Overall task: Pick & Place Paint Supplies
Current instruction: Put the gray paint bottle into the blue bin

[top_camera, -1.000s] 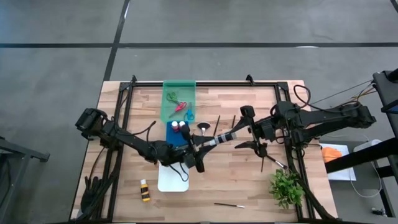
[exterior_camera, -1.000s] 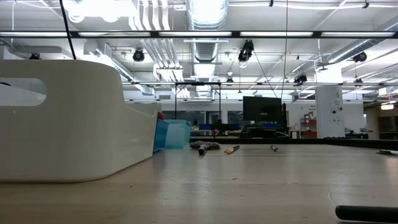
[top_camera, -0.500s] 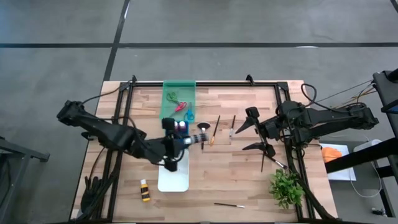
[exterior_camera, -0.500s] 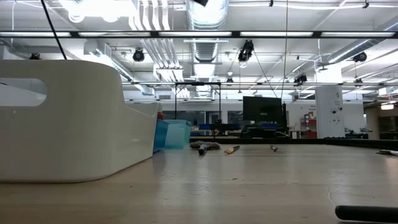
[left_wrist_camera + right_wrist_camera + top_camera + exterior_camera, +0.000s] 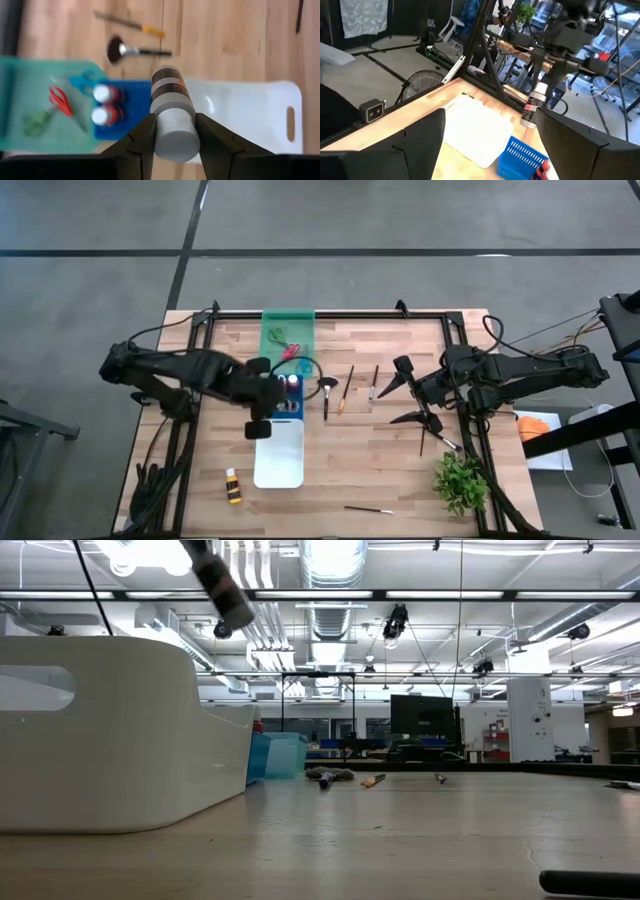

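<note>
Since the earlier frame, the left pincer (image 5: 256, 426) is swinging back from mid-counter toward the white tray (image 5: 279, 470), while the right pincer (image 5: 408, 392) is waiting spread open near the counter's (image 5: 400, 470) right side. Low view: the carried paint bottle is hanging high. Left wrist view: fingers (image 5: 141, 142) are clamping the white-capped paint bottle (image 5: 171, 120), which looks light, rigid and smooth, probably slippery; mid-barrel seems the safest hold. Right wrist view: the open jaws are facing the trays.
</note>
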